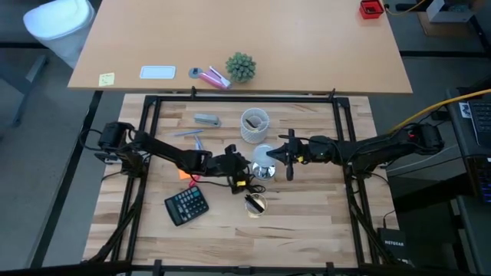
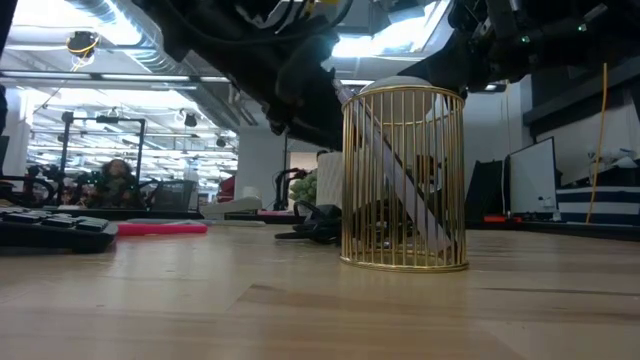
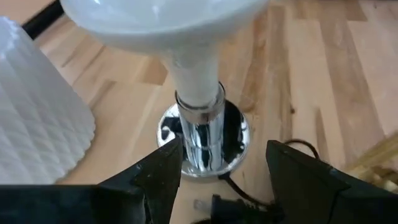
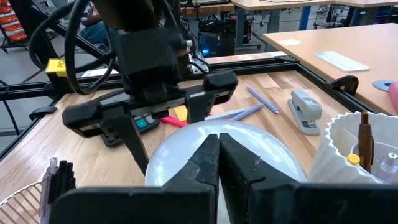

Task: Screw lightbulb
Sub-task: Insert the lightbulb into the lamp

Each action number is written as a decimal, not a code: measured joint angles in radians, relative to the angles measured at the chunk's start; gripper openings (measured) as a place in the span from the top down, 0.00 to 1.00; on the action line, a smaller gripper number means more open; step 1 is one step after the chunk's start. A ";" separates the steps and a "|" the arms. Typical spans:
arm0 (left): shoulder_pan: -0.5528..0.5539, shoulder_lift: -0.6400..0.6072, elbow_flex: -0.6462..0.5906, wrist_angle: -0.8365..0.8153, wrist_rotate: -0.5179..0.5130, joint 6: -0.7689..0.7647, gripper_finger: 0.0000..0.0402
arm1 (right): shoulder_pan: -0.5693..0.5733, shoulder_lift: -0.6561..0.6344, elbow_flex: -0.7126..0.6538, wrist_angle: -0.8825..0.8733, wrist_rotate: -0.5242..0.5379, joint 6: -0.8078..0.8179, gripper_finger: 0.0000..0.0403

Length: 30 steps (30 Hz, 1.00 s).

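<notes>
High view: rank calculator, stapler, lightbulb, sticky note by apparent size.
1. calculator, clearly the largest.
2. lightbulb and stapler: about alike; the bulb's footprint is rounder, the stapler's longer and narrower. Both grippers crowd the bulb, so I won't rank them.
3. yellow sticky note, smallest.

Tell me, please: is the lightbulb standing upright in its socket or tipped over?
Upright. In the left wrist view the lightbulb rises straight out of the silver socket, whose round base sits flat on the wooden table.
</notes>
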 joint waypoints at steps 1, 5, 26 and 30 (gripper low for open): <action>-0.005 -0.004 0.000 0.003 0.002 0.004 0.44 | 0.000 0.000 0.000 0.000 0.000 0.000 0.97; -0.026 -0.021 0.000 0.024 0.005 0.045 0.44 | 0.000 0.000 0.000 -0.001 0.000 0.000 0.97; -0.044 -0.023 0.000 0.180 -0.054 0.101 0.78 | 0.000 -0.001 0.001 -0.021 0.000 -0.006 0.97; -0.044 -0.023 0.001 0.214 -0.058 0.108 0.85 | 0.000 -0.001 0.001 -0.023 0.000 -0.007 0.97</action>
